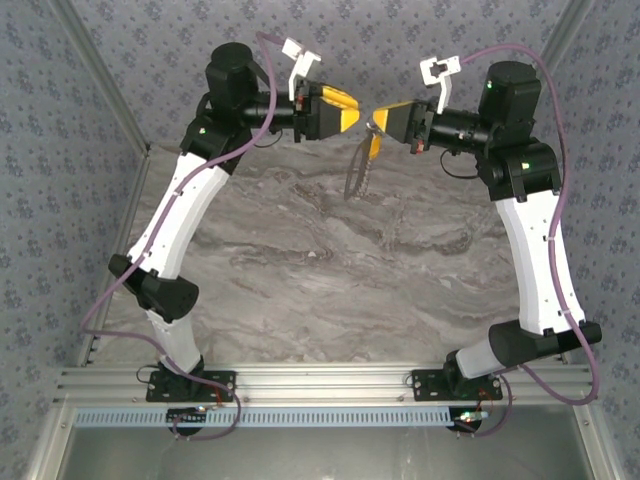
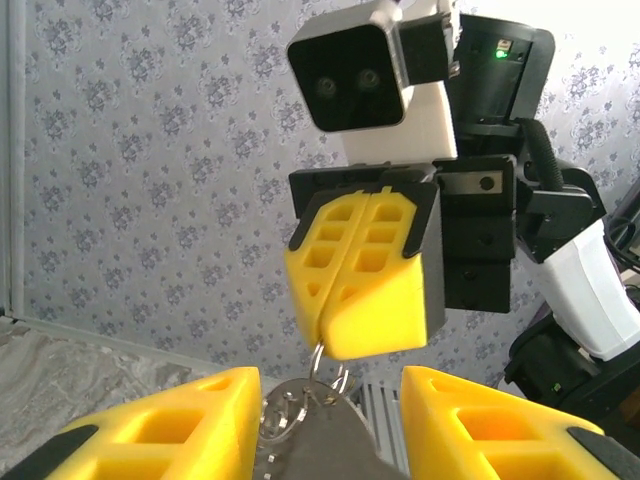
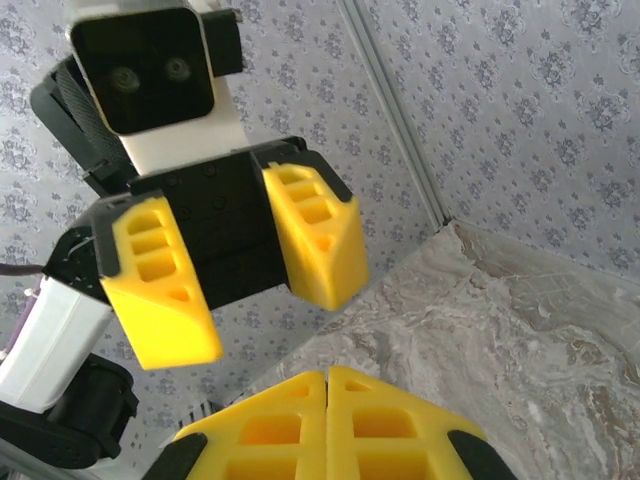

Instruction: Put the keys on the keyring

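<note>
Your right end effector (image 1: 380,118) is clenched on the keyring (image 1: 358,176), which dangles in the air above the desk (image 1: 300,270), near the middle of its far edge. The small yellow-orange key (image 1: 373,148) hangs just under those fingertips. Your left end effector (image 1: 352,108) faces it with jaws parted, grasping nothing, its tips close to the ring.

Top camera overlooked the worktop (image 1: 300,260) from above and behind; left wrist closely faced the right claw (image 2: 330,338), right wrist the left claw (image 3: 255,318).
</note>
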Robot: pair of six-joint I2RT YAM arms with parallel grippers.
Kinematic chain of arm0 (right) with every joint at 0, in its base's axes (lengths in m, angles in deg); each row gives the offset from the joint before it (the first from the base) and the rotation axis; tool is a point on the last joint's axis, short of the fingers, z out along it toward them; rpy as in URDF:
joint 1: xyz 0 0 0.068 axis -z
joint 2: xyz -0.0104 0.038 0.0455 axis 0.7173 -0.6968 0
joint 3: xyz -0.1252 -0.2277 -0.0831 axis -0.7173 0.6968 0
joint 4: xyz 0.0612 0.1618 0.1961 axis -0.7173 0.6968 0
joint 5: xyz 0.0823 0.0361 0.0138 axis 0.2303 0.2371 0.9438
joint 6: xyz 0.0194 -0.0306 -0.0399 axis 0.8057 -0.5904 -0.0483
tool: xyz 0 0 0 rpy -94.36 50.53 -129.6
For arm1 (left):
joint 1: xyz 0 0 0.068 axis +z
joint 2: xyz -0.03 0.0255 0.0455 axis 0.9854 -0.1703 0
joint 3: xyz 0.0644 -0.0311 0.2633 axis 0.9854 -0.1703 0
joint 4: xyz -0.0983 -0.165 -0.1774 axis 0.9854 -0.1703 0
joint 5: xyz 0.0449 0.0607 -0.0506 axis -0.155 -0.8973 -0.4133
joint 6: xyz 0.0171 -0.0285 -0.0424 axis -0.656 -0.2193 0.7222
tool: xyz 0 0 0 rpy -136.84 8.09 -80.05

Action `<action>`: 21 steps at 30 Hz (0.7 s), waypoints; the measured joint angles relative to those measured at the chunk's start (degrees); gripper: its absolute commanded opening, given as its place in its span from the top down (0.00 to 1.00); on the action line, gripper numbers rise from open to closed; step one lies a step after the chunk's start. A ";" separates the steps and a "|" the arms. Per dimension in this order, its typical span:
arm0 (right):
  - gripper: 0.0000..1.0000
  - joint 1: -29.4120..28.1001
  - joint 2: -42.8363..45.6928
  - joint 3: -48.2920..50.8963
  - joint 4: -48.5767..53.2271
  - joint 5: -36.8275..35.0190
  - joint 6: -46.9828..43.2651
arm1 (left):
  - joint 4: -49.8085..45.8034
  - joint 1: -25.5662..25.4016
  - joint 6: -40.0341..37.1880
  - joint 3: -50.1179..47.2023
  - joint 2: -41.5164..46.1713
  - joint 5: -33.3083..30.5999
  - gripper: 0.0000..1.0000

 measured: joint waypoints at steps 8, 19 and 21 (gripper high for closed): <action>1.00 -0.20 0.00 1.66 -4.33 0.87 2.25 | 0.57 -1.29 0.92 0.11 -1.14 0.22 0.60; 1.00 -0.44 0.00 2.91 -6.93 1.29 3.54 | 3.30 -1.62 3.10 0.42 -1.66 0.81 0.72; 1.00 -0.44 0.00 3.15 -7.54 1.55 3.85 | 3.52 -1.62 3.43 0.55 -1.77 0.87 0.76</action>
